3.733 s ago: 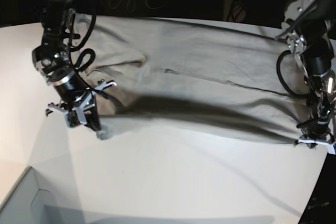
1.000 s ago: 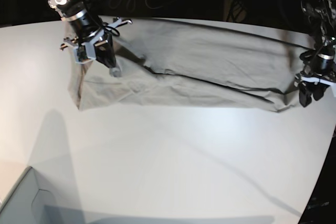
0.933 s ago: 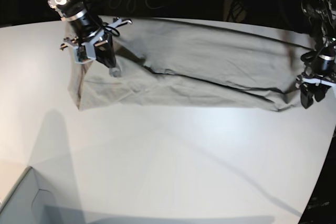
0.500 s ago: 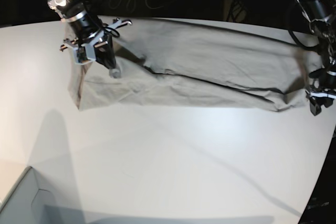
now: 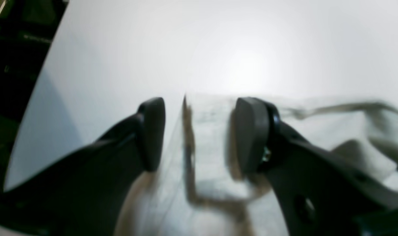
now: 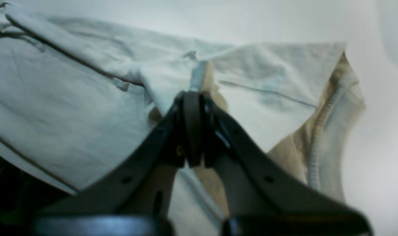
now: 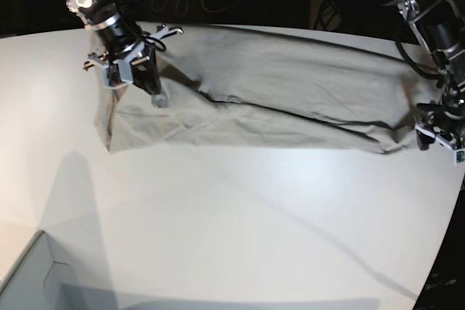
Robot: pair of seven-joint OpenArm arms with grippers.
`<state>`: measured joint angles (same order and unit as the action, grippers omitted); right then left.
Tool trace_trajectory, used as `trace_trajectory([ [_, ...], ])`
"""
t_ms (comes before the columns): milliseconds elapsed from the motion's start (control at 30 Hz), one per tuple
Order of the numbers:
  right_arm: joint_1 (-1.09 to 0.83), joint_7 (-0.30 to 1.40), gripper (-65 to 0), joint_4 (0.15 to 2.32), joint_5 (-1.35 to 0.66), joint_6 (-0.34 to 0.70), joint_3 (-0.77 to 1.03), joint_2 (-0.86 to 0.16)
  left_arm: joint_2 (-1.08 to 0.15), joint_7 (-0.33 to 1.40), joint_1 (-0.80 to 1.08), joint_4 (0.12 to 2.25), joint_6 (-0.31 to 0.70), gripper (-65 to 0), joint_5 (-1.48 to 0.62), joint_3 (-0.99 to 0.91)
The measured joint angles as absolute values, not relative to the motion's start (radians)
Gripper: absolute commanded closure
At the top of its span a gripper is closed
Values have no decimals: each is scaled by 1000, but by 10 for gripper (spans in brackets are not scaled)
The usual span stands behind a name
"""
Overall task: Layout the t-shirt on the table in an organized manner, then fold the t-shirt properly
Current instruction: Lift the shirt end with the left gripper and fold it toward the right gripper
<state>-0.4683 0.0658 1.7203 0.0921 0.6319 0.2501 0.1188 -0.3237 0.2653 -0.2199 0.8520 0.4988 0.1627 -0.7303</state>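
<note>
Right gripper (image 6: 193,98): pressed together, pinching a raised fold of the shirt (image 7: 276,92) near the counter's (image 7: 232,215) far left corner. Left gripper (image 5: 199,131): spread, straddling the shirt's edge near the counter's right edge; a grip is not visible. The shirt lies along the far edge, spread wide between both grippers, wrinkled, with a long crease. Stitched hem (image 6: 320,131) just beside the right gripper.
</note>
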Motion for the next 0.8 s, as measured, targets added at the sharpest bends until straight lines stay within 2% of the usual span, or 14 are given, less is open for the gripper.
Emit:
trace_trajectory([
  [300,-469,67,0,1720,92,632,250,119,-323,272,-220,851,503,-322,182,-638],
  [400,-469,66,0,1720,92,632,250,119,-321,271,-221,851,502,-198,179,-638],
  [500,-469,67,0,1720,92,632,250,119,-321,270,-219,851,501,-10,176,-641],
  [800,-469,66,0,1720,92,632,250,119,-314,273,-213,886,500,0,176,-666],
])
